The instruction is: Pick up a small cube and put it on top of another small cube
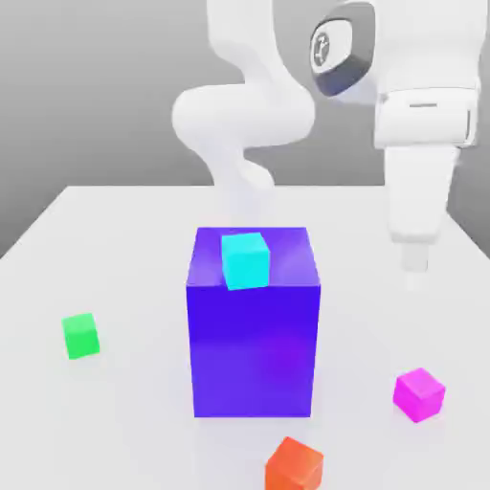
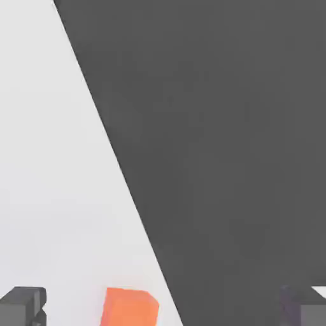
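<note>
The white tabletop is the biggest thing here, and everything sits on it. My white arm comes next. It bends up behind the table, and my hand hangs in the air above the exterior view's right side of the table, pointing down. My two fingers are spread wide apart, with nothing between them. I am not holding anything.

The big blue-purple block stands in the middle of the tabletop. A cyan cube sits on top of it, close to the block's front top edge.

Then come the little cubes, all about the same size. The small pink cube is the one I must pick up. It rests on the tabletop near the front corner on the exterior view's right, beside the big block but not touching it. It is lower in the picture than my hand. The small green cube rests on the tabletop on the exterior view's left side, well apart from the pink one, with the big block between them. The orange-red cube sits by the front edge of the table, just in front of the big block. I can see it from my hand too.
</note>
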Tool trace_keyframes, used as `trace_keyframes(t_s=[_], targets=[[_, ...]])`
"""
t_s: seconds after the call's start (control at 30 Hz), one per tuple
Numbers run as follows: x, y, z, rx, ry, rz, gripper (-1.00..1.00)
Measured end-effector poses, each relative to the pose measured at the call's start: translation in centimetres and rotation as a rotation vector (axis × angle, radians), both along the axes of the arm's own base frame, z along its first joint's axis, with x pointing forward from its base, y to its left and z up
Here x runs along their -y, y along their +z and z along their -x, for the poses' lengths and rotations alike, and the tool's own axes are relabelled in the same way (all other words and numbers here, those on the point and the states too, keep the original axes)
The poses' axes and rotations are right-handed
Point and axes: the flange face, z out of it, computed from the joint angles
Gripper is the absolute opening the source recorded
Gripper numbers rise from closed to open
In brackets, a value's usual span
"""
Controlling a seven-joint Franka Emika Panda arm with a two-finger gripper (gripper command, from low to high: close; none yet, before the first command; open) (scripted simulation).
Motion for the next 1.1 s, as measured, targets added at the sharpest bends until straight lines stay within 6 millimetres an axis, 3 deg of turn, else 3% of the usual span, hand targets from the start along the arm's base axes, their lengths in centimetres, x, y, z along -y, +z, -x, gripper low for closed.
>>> trace_keyframes(t_s=[0.13, 0.27, 0.43, 0.47, 0.7, 0.9, 1.1], targets=[[-3.8, -7.0, 3.2, -0.108, 0.294, 0.053, 0.0], [-5.7, -13.4, 6.9, -0.215, 0.558, 0.074, 0.0], [-6.2, -19.4, 7.8, -0.238, 0.618, 0.071, 0.0], [-6.2, -20.6, 7.9, -0.239, 0.62, 0.072, -1.0], [-6.2, -20.9, 7.9, -0.241, 0.621, 0.074, -1.0], [-5.7, -15.3, 7.5, -0.24, 0.631, 0.08, -1.0], [-1.5, -12.6, 0.3, -0.21, 0.712, 0.201, -1.0]])
